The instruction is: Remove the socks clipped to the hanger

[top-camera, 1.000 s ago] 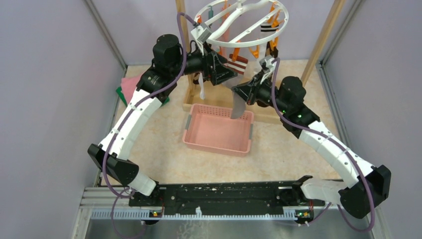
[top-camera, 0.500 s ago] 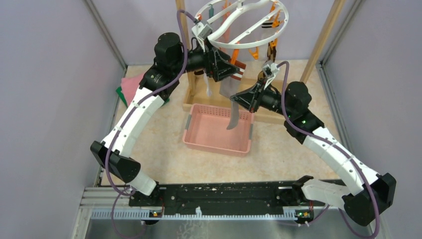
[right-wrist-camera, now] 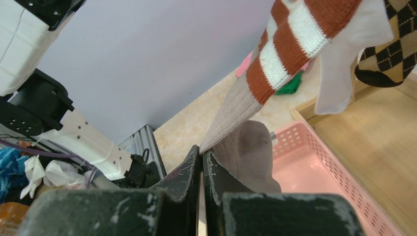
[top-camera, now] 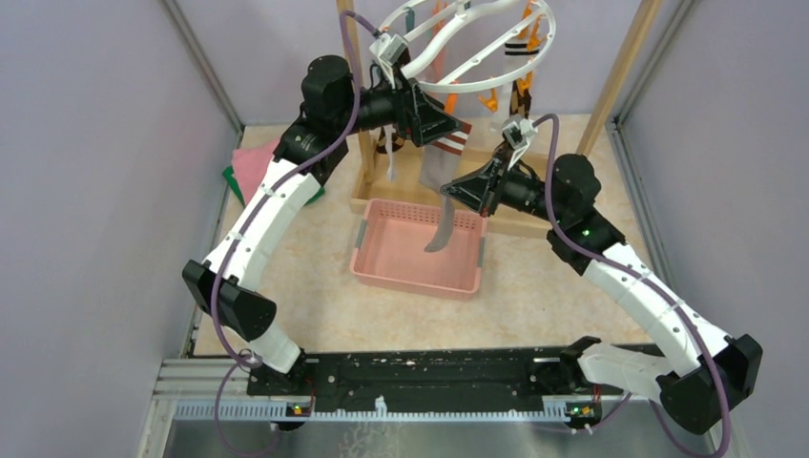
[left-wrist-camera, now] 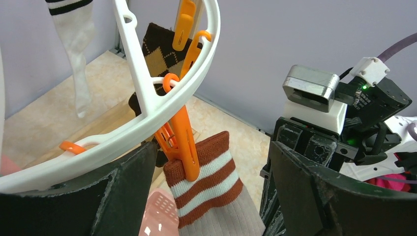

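The white ring hanger (top-camera: 467, 43) hangs from the wooden frame with several socks clipped to it. An orange clip (left-wrist-camera: 186, 142) pinches the rust-and-white striped cuff of a grey sock (left-wrist-camera: 209, 184). My left gripper (left-wrist-camera: 209, 196) is open, one finger on each side of that cuff and clip, touching neither. My right gripper (right-wrist-camera: 202, 153) is shut on the lower part of the same grey sock (right-wrist-camera: 246, 147), pulling it taut above the pink basket (top-camera: 382, 258). An argyle sock (left-wrist-camera: 162, 54) and a white sock with black stripes (left-wrist-camera: 74, 44) hang behind.
The wooden posts (top-camera: 625, 62) and base board (top-camera: 520, 221) of the frame stand behind the basket. Folded pink and green cloths (top-camera: 250, 162) lie at the left wall. Purple walls close in both sides. The right arm's wrist camera (left-wrist-camera: 314, 91) sits close to my left gripper.
My left gripper has barely moved, still at the striped cuff at its clip. My right gripper has shifted slightly toward the front with the grey sock still in it.
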`<state>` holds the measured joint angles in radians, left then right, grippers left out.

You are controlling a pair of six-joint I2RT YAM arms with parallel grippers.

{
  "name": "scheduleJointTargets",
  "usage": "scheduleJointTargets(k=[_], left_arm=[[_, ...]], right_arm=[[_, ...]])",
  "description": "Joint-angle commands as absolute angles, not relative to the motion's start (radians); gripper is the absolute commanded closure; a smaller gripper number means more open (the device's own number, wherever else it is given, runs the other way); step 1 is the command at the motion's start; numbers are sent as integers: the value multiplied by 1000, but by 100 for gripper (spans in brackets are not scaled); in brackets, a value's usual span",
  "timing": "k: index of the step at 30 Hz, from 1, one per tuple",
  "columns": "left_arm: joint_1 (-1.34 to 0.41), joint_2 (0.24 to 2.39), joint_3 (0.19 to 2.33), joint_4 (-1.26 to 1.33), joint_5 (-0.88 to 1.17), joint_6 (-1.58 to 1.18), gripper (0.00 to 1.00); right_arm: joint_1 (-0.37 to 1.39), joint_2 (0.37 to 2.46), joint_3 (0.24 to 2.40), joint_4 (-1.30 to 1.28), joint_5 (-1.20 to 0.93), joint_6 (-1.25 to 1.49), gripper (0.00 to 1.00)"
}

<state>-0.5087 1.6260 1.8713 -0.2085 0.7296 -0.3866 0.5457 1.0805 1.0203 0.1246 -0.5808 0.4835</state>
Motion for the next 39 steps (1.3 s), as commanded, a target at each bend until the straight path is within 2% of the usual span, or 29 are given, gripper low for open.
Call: scheduleJointTargets(k=[1,8,11,27,34,39], left_arm=[[-497,1621,1890,-142,750,-434,8],[-473,1637,1888,-149,718,-462,8],[-465,1624,1851,-157,696,-461,5],[-462,1631,1854,-97,783,-512,4],[-460,1667,1875,-21,818,-572,20],[-457,1667,1852,33,831,-603,21]], right_arm=[[541,1047,1088,121,-627,491,100],[512,1028,1089,88,-641,495,100],[497,1022,1091,91,-652,502,100],[481,1072,1122,108,-686,529,100],[481,1066,1110,116,-686,549,100],[481,1062,1113,125,-710,569,100]])
